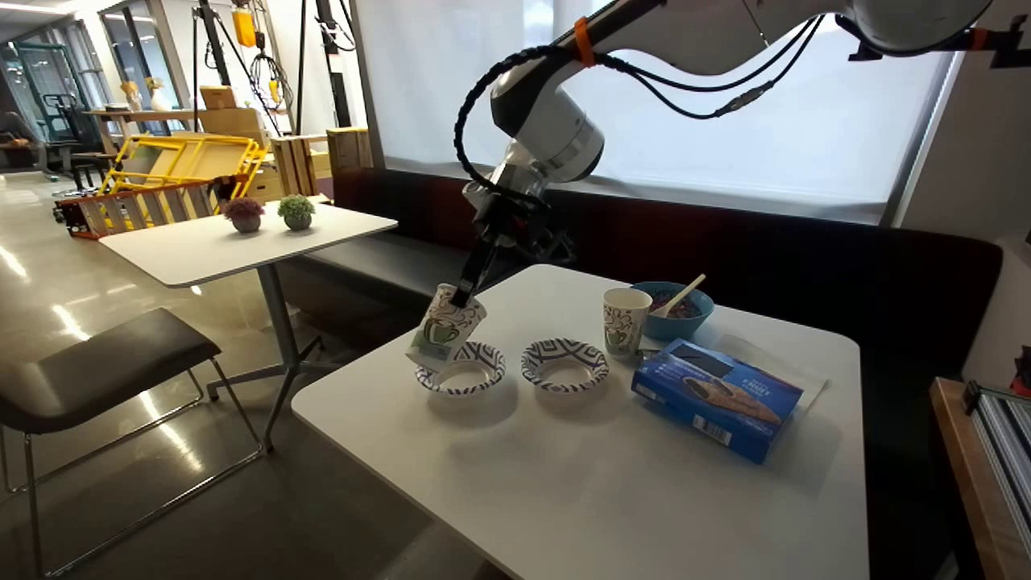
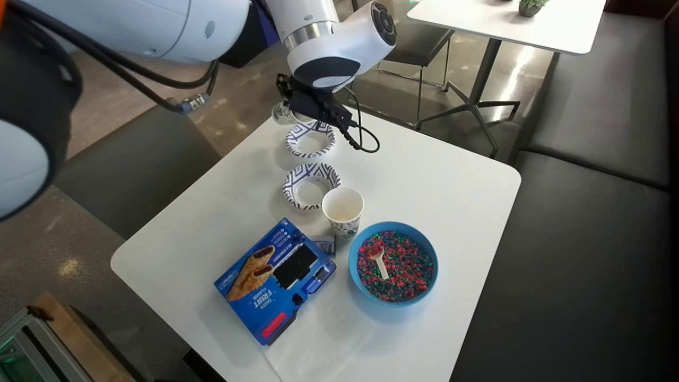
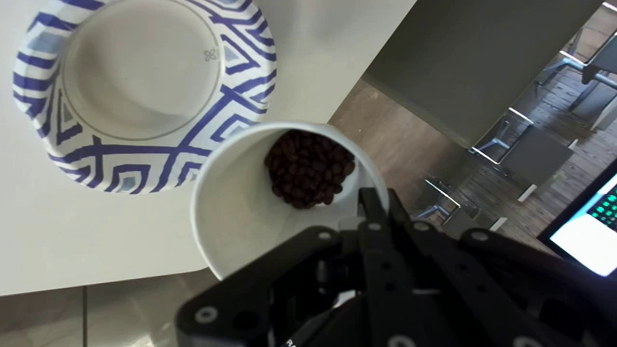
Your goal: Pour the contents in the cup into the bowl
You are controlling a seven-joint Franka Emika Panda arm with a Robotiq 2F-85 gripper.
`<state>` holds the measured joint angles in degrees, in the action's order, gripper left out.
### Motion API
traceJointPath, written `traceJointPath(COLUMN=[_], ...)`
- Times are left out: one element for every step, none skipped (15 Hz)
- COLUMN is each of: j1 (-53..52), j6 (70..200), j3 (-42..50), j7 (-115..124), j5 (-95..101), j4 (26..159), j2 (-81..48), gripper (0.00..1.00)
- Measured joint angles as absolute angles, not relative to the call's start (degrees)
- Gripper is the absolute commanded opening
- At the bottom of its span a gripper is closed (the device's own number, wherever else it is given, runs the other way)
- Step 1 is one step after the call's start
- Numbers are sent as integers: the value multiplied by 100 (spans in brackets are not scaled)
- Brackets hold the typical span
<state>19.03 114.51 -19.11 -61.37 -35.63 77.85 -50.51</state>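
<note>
My claw pinches the tilted paper cup by its rim, dark beans inside, just beside a patterned bowl on the desk; carrying seems nearly done, and pouring calls for tipping its mouth over that bowl.

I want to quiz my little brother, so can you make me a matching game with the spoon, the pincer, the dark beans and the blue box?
Things
1. spoon
2. pincer
3. dark beans
4. blue box

Where or how
A. gripping the side of a tilted cup
B. lying on the white table
C. inside the tilted cup
D. poking up from the blue bowl

Right pairs
1 and D
2 and A
3 and C
4 and B
</note>
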Motion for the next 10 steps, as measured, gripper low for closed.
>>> traceJointPath(j1=[1913,1915,1915,1913,1907,1896,1881,1864,1849,1835], j6=[11334,11208,11111,11028,10978,10973,10973,10973,10973,10973], j3=[-1903,-1887,-1873,-1856,-1835,-1809,-1783,-1765,-1754,-1748], j7=[-6245,-6335,-6393,-6443,-6473,-6509,-6542,-6583,-6630,-6676], j5=[-3645,-3713,-3763,-3802,-3838,-3871,-3889,-3893,-3894,-3894], j4=[7737,7676,7617,7556,7496,7441,7379,7312,7241,7172], j2=[-5097,-5146,-5197,-5246,-5299,-5352,-5411,-5480,-5552,-5629], gripper=[1,1,1,1,1,1,1,1,1,1])
